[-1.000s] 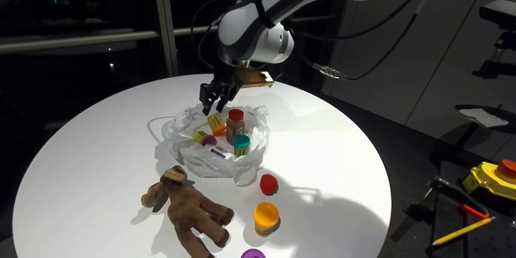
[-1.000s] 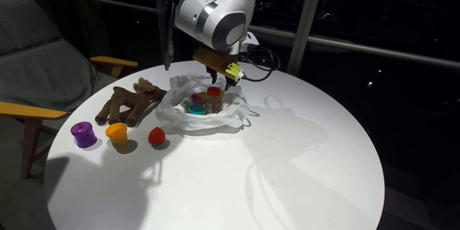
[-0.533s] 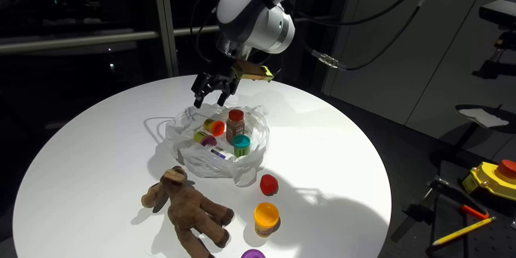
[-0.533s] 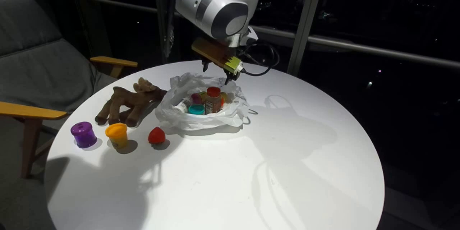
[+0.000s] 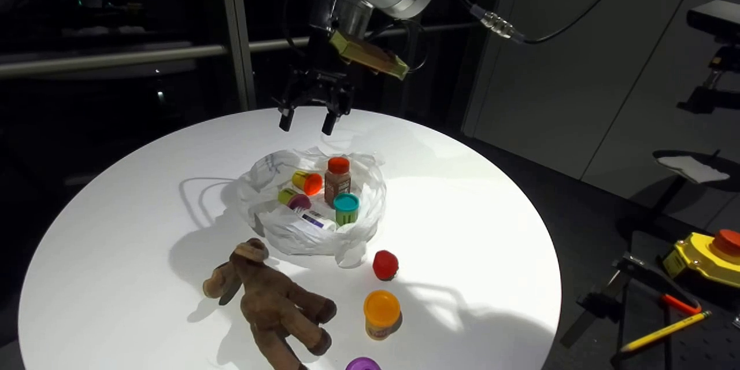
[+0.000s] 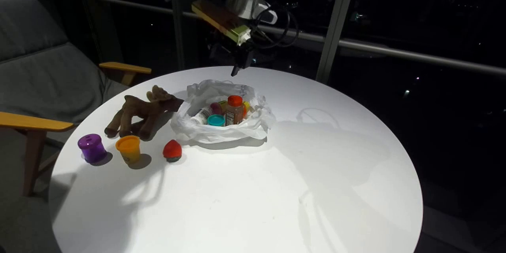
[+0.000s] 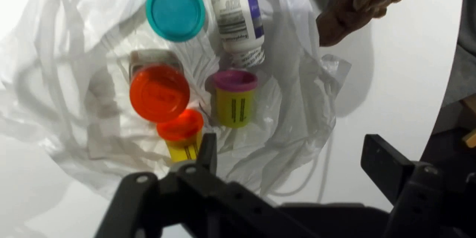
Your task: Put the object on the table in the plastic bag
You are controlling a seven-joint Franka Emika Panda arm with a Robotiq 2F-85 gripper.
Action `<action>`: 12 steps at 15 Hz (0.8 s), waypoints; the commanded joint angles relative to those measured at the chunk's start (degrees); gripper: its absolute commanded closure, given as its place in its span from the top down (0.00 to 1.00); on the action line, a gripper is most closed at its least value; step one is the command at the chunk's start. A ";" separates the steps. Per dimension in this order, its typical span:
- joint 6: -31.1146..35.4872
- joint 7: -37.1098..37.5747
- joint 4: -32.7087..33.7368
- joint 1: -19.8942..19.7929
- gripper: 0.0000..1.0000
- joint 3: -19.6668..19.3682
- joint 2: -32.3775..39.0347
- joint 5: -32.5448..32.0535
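We noted the gripper (image 5: 307, 123) fully spread, empty and clear of the plastic bag (image 5: 303, 241), but judged that low sideways travel could snag it and spill the orange-lidded tub (image 5: 307, 182) inside.

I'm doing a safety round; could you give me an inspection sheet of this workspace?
Surface: white round table, shadows across it; spills: nothing seen.
Job's things: plastic bag, mouth open, on the table; which object is meant, cannot tell.
Bag contents: red-capped bottle and teal-lidded tub upright; orange-lidded tub, magenta-lidded tub and white bottle on their sides.
Clutter: brown plush animal, small red item, amber tub and purple container outside the bag.
Grippers: one gripper, open, nothing held, in the air near the bag.
Cables: black cable with clear connector, hanging in mid-air.
Surroundings: off the table, grey armchair, yellow box with red button, pencil.
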 commanded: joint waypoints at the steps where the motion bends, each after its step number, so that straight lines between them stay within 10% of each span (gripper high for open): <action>1: -0.60 7.59 -11.69 4.11 1.00 -3.81 -9.03 1.21; 12: 0.94 25.64 -29.79 11.46 1.00 -5.24 -14.36 7.25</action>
